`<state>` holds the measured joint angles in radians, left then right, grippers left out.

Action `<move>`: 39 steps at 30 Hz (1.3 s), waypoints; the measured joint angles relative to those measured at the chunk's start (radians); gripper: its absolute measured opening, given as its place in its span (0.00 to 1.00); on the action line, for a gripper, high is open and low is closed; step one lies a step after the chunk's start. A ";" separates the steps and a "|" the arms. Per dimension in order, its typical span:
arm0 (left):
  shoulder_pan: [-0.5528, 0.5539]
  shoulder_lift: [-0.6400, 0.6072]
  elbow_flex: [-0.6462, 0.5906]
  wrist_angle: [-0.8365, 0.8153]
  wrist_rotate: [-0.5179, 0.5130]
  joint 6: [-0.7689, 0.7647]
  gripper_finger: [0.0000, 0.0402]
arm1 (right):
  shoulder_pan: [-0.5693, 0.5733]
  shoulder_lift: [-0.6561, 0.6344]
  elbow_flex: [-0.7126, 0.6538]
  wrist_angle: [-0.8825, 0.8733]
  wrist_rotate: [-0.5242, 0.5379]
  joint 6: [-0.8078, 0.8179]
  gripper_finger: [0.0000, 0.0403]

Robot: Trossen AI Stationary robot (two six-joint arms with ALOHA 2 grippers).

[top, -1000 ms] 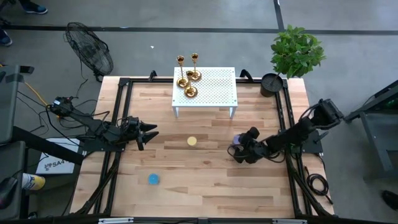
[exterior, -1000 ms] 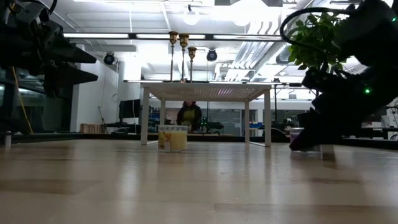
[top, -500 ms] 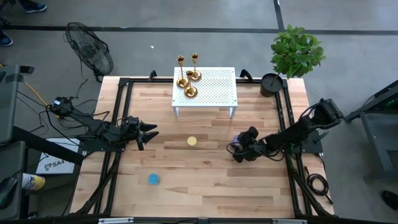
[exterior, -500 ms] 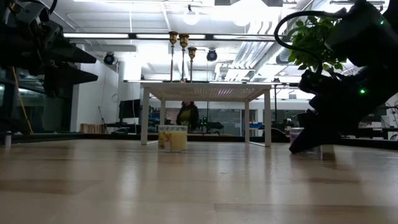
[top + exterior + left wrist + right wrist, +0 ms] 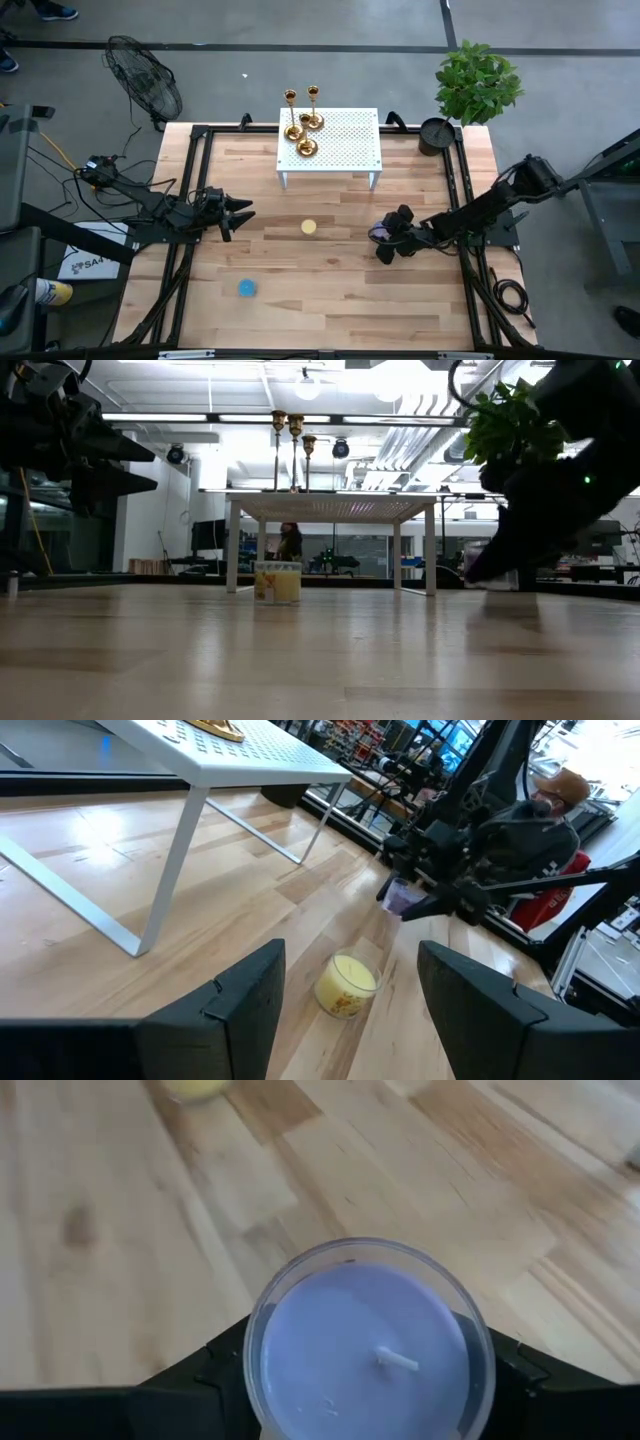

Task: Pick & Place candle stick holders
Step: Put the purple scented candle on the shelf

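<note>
The right gripper (image 5: 383, 238), low over the right half of the table (image 5: 330, 300), has its fingers closed around a purple candle jar (image 5: 368, 1342), so the step in hand looks like carrying that candle, not a holder. The three brass candle stick holders (image 5: 302, 124) stand untouched in a cluster on the far left corner of the small white perforated stand (image 5: 345, 140) at the far middle. The left gripper (image 5: 240, 212) waits over the left side with jaws wide apart and empty, a yellow candle (image 5: 345, 987) ahead of it; next, I judge, the purple candle needs setting down upright before any holder is reached.

Three candle stick holders (image 5: 292, 450) atop white stand (image 5: 330, 505), yellow candle (image 5: 278, 581) below
</note>
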<state>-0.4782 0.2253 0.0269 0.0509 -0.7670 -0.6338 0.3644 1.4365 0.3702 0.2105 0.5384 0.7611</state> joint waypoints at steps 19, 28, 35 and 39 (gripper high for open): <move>0.000 0.000 0.000 0.000 0.000 0.000 0.56 | -0.202 -0.232 0.310 -0.396 -0.311 -0.492 0.57; 0.000 0.000 0.000 0.000 0.000 0.000 0.56 | -0.311 -0.232 0.530 -0.597 -0.418 -0.777 0.57; 0.000 0.000 0.000 0.000 0.000 0.000 0.56 | -0.422 -0.232 0.630 -0.632 -0.433 -0.882 0.57; 0.000 0.000 0.000 0.000 0.000 0.000 0.56 | -0.494 -0.232 0.642 -0.633 -0.426 -0.893 0.57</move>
<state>-0.4782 0.2249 0.0269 0.0509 -0.7670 -0.6342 -0.1299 1.2050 1.0125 -0.4225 0.1126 -0.1318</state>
